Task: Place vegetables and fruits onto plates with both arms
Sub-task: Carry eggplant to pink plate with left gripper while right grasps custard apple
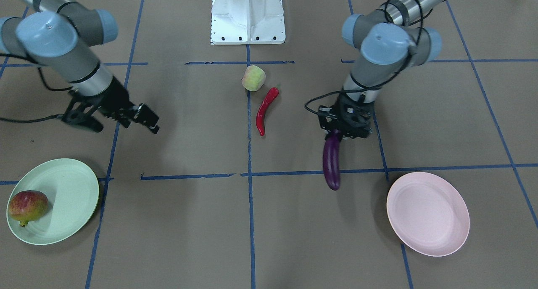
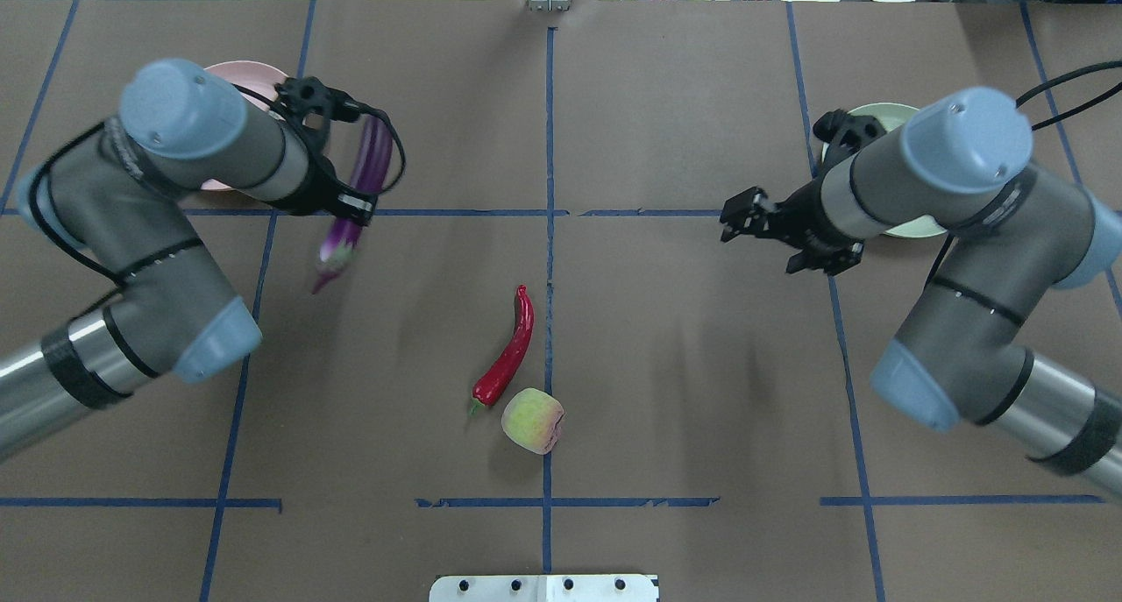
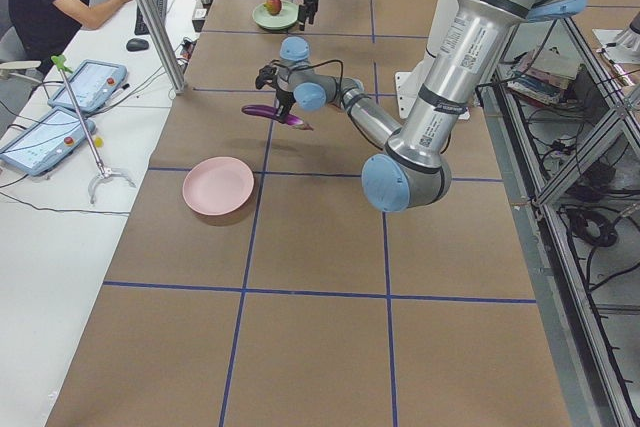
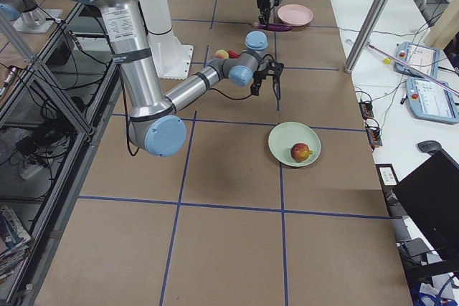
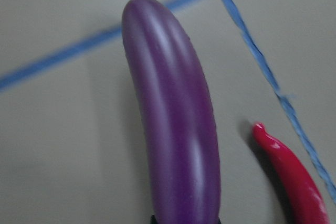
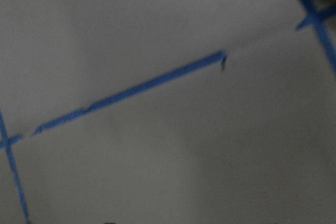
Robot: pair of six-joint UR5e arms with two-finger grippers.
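In the overhead view, the round pale green-pink peach (image 2: pixel 532 421) and the curved shiny red chili pepper (image 2: pixel 508 353) lie nearest on the tabletop (image 2: pixel 701 392). Farther left, the left pincer (image 1: pixel 338 134) is clamped on the long glossy purple eggplant (image 1: pixel 331 163), aloft beside the pale pink round plate (image 1: pixel 428 213). We judge that its slick, smooth skin and long overhang could let it twist free. The right pincer (image 2: pixel 732 218) hangs empty, fingers apart.
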